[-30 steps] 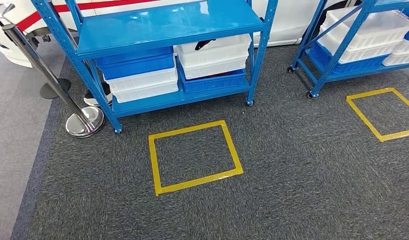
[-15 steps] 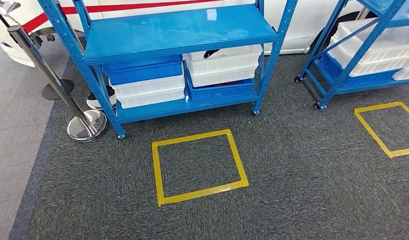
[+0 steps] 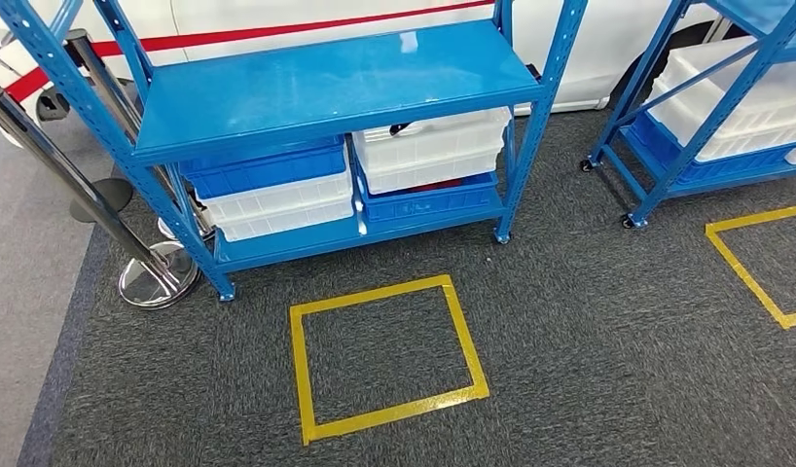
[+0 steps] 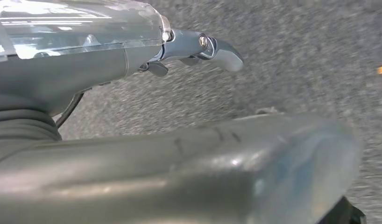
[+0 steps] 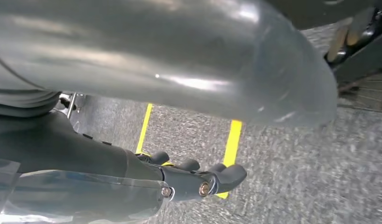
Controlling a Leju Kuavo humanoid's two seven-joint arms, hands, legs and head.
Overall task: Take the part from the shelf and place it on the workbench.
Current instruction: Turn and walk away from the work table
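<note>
A blue metal shelf (image 3: 336,83) on castors stands ahead in the head view. On its lower level sit a white bin (image 3: 428,156) on a blue crate, and beside them a blue bin (image 3: 263,165) on white bins. A small dark object (image 3: 402,127) pokes over the white bin's far rim; what it is I cannot tell. My left hand (image 4: 194,49) hangs over grey carpet, fingers stretched out, holding nothing. My right hand (image 5: 194,179) also hangs with straight fingers and holds nothing, above yellow tape lines on the carpet.
A yellow tape square (image 3: 302,375) marks the carpet in front of the shelf. A chrome stanchion base (image 3: 156,277) stands at the shelf's left leg. A second blue shelf (image 3: 686,107) with white bins and another tape square (image 3: 754,277) are on the right. A white vehicle (image 3: 277,29) is behind.
The whole picture has slid downward: the camera has moved nearer the shelf. The bins and the shelf have not moved relative to each other.
</note>
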